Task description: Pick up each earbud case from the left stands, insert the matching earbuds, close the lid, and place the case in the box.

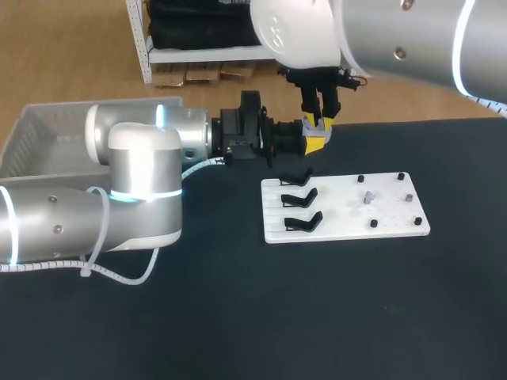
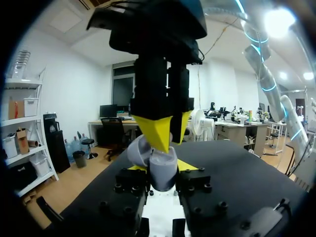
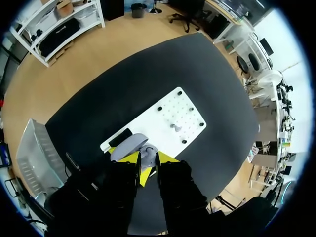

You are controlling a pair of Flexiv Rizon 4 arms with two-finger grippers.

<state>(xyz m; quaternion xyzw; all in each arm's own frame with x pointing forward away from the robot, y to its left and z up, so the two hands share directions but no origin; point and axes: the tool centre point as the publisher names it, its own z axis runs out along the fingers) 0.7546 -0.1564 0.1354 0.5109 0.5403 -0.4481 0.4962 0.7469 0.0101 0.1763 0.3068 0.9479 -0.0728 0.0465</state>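
A black bench (image 1: 238, 317) fills the scene, with a white board (image 1: 396, 226) laid on it right of the middle and a pale box (image 1: 32, 138) set at its far left corner. All three black stands (image 1: 301, 198) at the board's left side are seen bare, and one small grey earbud (image 1: 367, 197) lies among the pegs near the board's middle. No case is made out in the part of the box that shows, so the task is judged to be at an early stage. One case is in hand and being filled, while the closing of its lid and its placing in the box are not yet done. The grey earbud case (image 2: 163, 173) is held above the bench just beyond the board's far left corner, clamped from both sides by the left pincer (image 1: 314, 142). The right pincer (image 1: 320, 120) is set directly over it. The right pincer is closed on an earbud. In the head view the case is partly hidden behind the two pincers. In both wrist views its lid (image 2: 138, 152) is shown raised, with the right pincer's yellow tips at its mouth. The right wrist view, like the head view, gives the case, board and box together from above.
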